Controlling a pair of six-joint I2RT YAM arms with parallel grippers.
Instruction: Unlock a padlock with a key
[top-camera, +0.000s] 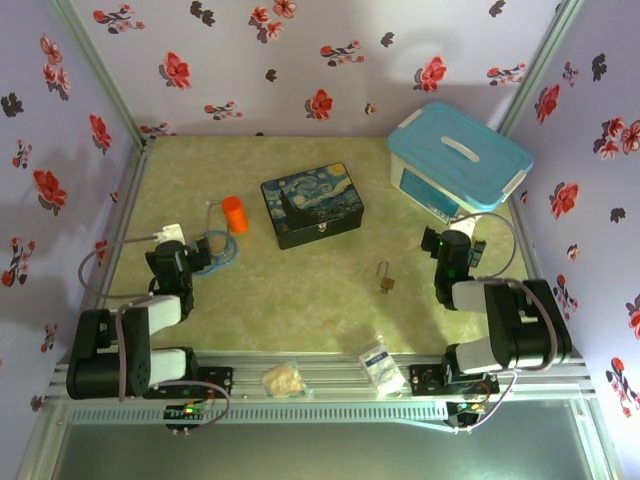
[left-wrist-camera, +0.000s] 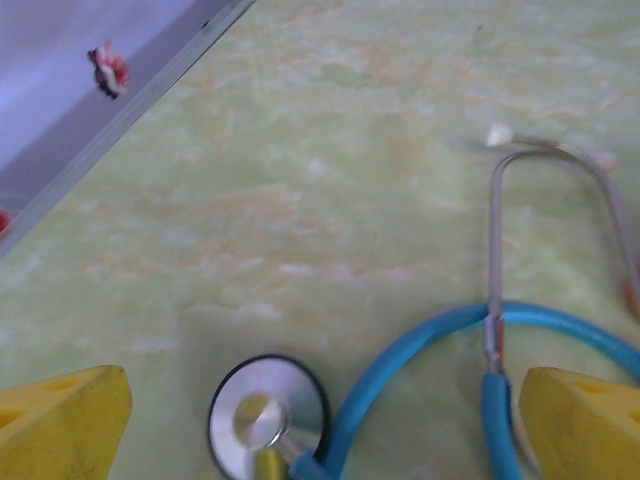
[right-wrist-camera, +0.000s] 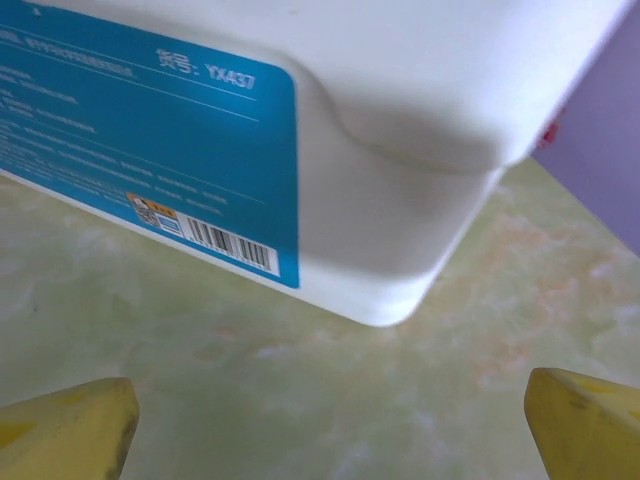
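The padlock (top-camera: 385, 281) lies out on open green table (top-camera: 300, 300), right of centre and in front of the painted box (top-camera: 312, 205), brass body toward the arms and thin shackle pointing away to the far wall. Its long axis runs near-to-far with only a slight lean. Whether the key sits with it I cannot tell; it is too small to make out at this range. Now the relation that matters: the right gripper (top-camera: 447, 238) is clearly the nearer one, and the padlock lies to its left and a little back toward the bases. But that gripper faces the other way, nose up against the blue-lidded storage bin (top-camera: 460, 155). In the right wrist view the bin's white wall with the blue label (right-wrist-camera: 150, 130) looms close, and the right gripper (right-wrist-camera: 325, 430) has its yellow fingertips (right-wrist-camera: 65, 430) spread wide with nothing between them. So by my reading it would need to swing round and pull back before it could come down along the lock's axis. Over on the other side, the left gripper (top-camera: 208, 248) is well apart from the padlock, near the orange cylinder (top-camera: 233, 213). Its wrist camera looks down on a blue stethoscope (left-wrist-camera: 268, 418), and the left gripper (left-wrist-camera: 320, 430) is also wide open and empty, fingertips (left-wrist-camera: 60, 420) at the frame's corners.
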